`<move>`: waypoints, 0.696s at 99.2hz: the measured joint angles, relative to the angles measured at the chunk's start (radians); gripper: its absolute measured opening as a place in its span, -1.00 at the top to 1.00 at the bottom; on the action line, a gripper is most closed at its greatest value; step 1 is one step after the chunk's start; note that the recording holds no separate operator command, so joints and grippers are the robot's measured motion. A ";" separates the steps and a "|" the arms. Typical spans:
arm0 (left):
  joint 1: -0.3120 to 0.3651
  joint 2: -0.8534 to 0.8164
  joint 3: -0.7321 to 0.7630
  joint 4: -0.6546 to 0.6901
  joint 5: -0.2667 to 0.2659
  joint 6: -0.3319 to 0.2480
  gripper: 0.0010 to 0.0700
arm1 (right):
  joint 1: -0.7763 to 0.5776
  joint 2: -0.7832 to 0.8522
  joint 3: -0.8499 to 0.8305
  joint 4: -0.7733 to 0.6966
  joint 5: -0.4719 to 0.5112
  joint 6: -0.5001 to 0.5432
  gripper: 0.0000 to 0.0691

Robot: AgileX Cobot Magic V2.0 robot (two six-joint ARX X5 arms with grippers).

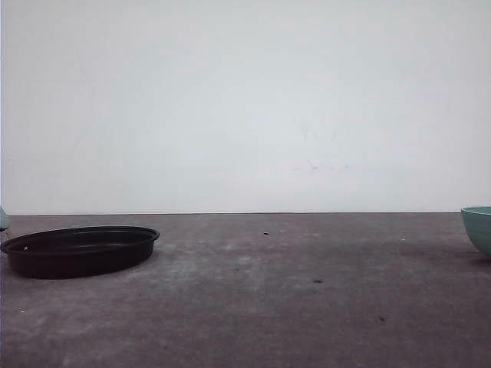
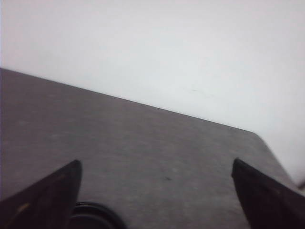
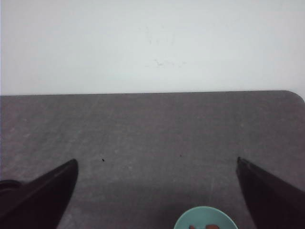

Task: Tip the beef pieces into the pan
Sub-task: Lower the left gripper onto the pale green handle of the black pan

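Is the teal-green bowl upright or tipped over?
Upright: the teal-green bowl sits on the grey table with its rim level and its opening facing up.

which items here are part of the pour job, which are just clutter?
Job:
pan, black, on the table's left
bowl, teal, on the right, reddish beef pieces inside
left gripper and right gripper, both open, holding nothing

Just there:
table
white wall

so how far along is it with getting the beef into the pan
Nothing looks done yet. The pan sits on the table's left, its inside hidden at this low angle. The teal bowl at the right shows reddish bits, likely the beef pieces. Left gripper and right gripper are open, holding nothing. Grasping, carrying and pouring remain.
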 joint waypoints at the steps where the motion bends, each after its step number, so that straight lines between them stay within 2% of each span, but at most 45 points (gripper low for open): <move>1: 0.000 0.001 0.000 -0.004 -0.008 0.000 -0.81 | 0.000 0.001 0.000 -0.003 0.000 -0.001 -0.97; 8: 0.000 0.008 0.000 -0.037 -0.060 0.000 -0.84 | 0.000 0.015 0.000 -0.021 0.003 -0.013 -0.98; 19: 0.000 0.026 0.000 -0.101 -0.108 0.010 -0.85 | 0.000 0.047 0.000 -0.065 0.003 -0.024 -0.98; 31: 0.000 0.053 0.000 -0.175 -0.118 0.053 -0.85 | 0.000 0.091 0.000 -0.103 0.003 -0.038 -0.98; 44: 0.003 0.111 -0.006 -0.166 -0.119 0.051 -0.84 | 0.000 0.113 0.000 -0.112 0.003 -0.045 -0.98; 55: 0.037 0.169 -0.060 -0.085 -0.095 0.003 -0.81 | 0.000 0.122 0.000 -0.118 0.003 -0.048 -0.98; 69: 0.113 0.269 -0.170 0.003 0.009 -0.093 -0.80 | 0.000 0.122 0.000 -0.142 0.003 -0.063 -0.98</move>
